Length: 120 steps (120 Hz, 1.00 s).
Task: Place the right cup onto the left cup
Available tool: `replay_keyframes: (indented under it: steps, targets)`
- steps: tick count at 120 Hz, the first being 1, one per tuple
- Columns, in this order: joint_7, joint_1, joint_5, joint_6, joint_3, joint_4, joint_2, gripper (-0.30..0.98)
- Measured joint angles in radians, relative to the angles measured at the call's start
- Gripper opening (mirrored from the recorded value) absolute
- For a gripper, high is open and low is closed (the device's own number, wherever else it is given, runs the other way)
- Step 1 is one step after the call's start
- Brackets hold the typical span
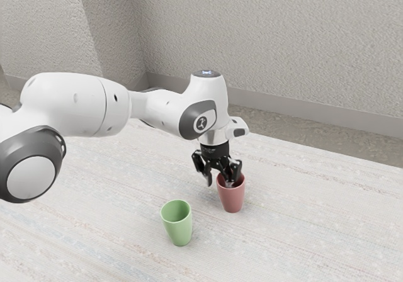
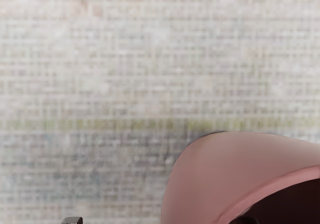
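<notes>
Your red cup (image 1: 232,200) and green cup (image 1: 181,233) look smooth, the table (image 1: 315,231) woven like cloth, the wall (image 1: 264,36) rough and matt.

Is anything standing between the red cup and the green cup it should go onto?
Nothing visible stands between the red cup and the green cup. The gripper is at the red cup's rim, its fingers apart, one inside.
</notes>
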Motion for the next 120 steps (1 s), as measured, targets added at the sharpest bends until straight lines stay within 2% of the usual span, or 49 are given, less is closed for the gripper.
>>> replay_keyframes:
  steps: [16,36,64,92,120]
  targets:
    - [-0.003,0.0,0.001,0.001,0.0,0.005,0.0,0.1]
    - [-0.005,0.002,0.001,0.001,0.0,0.007,0.0,-0.02]
    - [-0.01,0.0,0.007,0.001,0.0,0.006,-0.016,-0.08]
    - [-0.014,0.005,0.02,-0.033,0.01,-0.015,-0.128,-0.09]
    - [-0.017,0.008,0.035,-0.066,0.037,-0.133,-0.303,-0.1]
